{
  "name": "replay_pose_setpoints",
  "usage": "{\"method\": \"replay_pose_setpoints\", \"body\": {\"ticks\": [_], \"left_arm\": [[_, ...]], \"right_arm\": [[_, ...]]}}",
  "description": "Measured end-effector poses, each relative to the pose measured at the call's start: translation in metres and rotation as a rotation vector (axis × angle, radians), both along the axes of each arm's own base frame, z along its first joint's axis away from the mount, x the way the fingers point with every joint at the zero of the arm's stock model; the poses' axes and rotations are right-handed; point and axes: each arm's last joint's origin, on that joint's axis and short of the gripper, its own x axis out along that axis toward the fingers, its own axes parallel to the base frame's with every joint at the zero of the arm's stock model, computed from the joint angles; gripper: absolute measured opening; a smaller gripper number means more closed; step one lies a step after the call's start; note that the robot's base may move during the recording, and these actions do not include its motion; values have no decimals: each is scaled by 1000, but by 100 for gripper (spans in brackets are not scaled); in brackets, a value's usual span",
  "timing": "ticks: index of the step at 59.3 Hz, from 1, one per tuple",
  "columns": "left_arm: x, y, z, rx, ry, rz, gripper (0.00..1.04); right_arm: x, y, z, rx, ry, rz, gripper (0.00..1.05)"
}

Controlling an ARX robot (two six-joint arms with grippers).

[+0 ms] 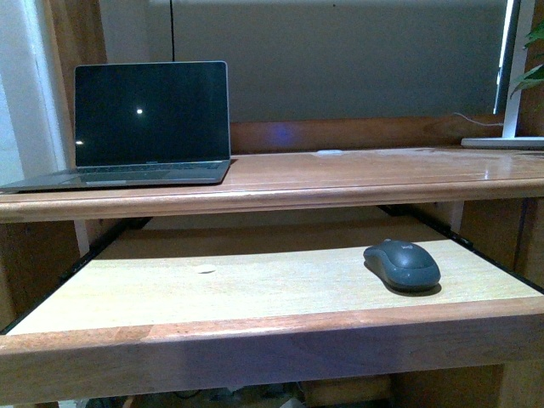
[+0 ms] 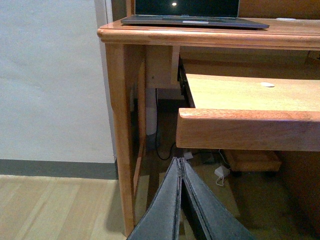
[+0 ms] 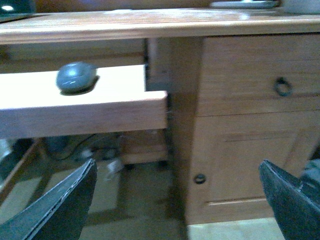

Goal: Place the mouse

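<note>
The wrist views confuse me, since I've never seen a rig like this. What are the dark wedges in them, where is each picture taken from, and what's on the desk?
This is a two-armed robot. The front view looks out from its body at a wooden desk; neither arm shows there. Each wrist view comes from a camera on one arm, so the dark wedges are the hands themselves. The left hand is shut and empty; the right hand is open and empty. A mouse lies on the pull-out tray, towards its right side. An open laptop sits on the desk's top.
</note>
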Motion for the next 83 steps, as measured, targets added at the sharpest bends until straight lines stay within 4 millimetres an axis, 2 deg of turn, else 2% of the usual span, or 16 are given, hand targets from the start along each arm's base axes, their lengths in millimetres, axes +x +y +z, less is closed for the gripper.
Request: {"method": "replay_pose_setpoints", "body": {"ticks": [5, 16, 21, 32, 48, 64, 83], "left_arm": [[0, 0, 0, 0, 0, -2, 3], [0, 0, 0, -1, 0, -2, 4], [0, 0, 0, 0, 0, -2, 23], [0, 0, 0, 0, 0, -2, 55], [0, 0, 0, 1, 0, -2, 98], [0, 0, 0, 2, 0, -2, 97], [0, 0, 0, 2, 0, -2, 97]], "right_arm": [[12, 11, 8, -6, 23, 98, 97], [41, 34, 33, -30, -10, 82, 97], [61, 48, 43, -36, -4, 54, 97], [93, 74, 47, -76, 39, 1, 97], [128, 107, 61, -118, 42, -50, 97], [151, 145, 67, -171, 82, -1, 97], [177, 168, 66, -219, 204, 0, 97]]}}
